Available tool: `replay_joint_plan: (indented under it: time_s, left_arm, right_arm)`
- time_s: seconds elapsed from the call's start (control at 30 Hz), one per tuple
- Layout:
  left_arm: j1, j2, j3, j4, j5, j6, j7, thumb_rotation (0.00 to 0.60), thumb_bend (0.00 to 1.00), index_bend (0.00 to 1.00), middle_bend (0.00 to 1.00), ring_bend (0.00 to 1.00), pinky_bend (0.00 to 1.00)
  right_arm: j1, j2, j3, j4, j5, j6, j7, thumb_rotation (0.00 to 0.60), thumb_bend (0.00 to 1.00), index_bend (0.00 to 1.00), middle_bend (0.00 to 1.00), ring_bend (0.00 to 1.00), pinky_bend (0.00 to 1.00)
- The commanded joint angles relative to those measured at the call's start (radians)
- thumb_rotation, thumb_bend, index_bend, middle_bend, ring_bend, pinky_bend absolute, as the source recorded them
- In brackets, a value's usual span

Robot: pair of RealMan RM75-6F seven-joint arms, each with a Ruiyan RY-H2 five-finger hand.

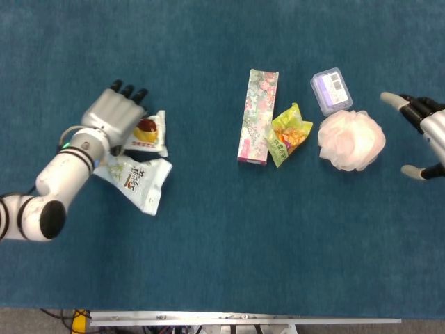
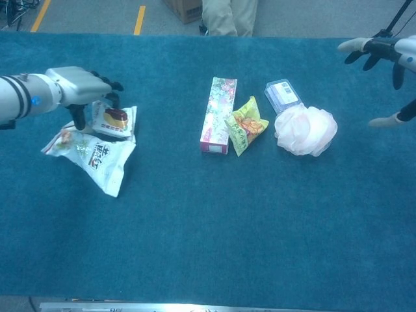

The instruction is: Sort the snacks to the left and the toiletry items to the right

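At the near left of the blue carpeted table (image 1: 222, 243) lies a white crinkled snack bag (image 1: 137, 181), and just beyond it, touching it, a small white packet with a red and yellow cake picture (image 1: 148, 135), which the left hand (image 1: 111, 115) grasps with its fingers over it. In the middle, a yellow-green snack pouch (image 1: 288, 134) leans against a long floral box (image 1: 258, 115). To the right sits a pink mesh bath puff (image 1: 351, 140), with a clear lidded case holding something purple (image 1: 331, 90) just behind it. At the far right, the right hand (image 1: 425, 136) hovers with fingers spread, holding nothing.

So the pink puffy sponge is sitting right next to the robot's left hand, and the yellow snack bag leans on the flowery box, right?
Not quite. The pink puffy sponge sits near the right hand, as the head view shows. The yellow snack bag does lean on the flowery box.
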Motion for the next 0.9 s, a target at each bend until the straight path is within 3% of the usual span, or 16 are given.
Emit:
replay_joint_plan:
  time_s: [0.03, 0.17, 0.43, 0.73, 0.9]
  left_arm:
    - [0.004, 0.012, 0.005, -0.018, -0.010, 0.010, 0.000, 0.600, 0.27, 0.14, 0.00, 0.00, 0.01]
    - [0.011, 0.026, -0.015, -0.039, 0.004, 0.020, -0.026, 0.600, 0.27, 0.00, 0.00, 0.00, 0.01]
    - [0.071, 0.055, -0.084, -0.068, 0.115, 0.078, -0.133, 0.600, 0.27, 0.00, 0.00, 0.00, 0.01]
    - [0.221, 0.092, -0.142, -0.115, 0.314, 0.300, -0.249, 0.600, 0.27, 0.02, 0.00, 0.00, 0.01]
    - [0.308, 0.137, -0.140, -0.154, 0.414, 0.387, -0.296, 0.600, 0.27, 0.06, 0.00, 0.00, 0.01]
  right_arm:
    - [-0.002, 0.001, 0.001, -0.001, 0.002, 0.002, -0.001, 0.600, 0.00, 0.01, 0.21, 0.26, 0.51]
    - [-0.003, 0.001, 0.001, 0.000, 0.005, 0.002, -0.002, 0.600, 0.00, 0.01, 0.21, 0.26, 0.51]
    - [0.003, 0.000, 0.002, 0.021, 0.011, -0.014, 0.001, 0.600, 0.00, 0.01, 0.21, 0.26, 0.51]
    - [0.060, -0.071, 0.022, 0.057, -0.057, -0.034, -0.110, 0.600, 0.00, 0.06, 0.25, 0.26, 0.50]
    - [0.139, -0.118, 0.053, 0.049, 0.003, -0.136, -0.187, 0.600, 0.00, 0.06, 0.26, 0.25, 0.48]
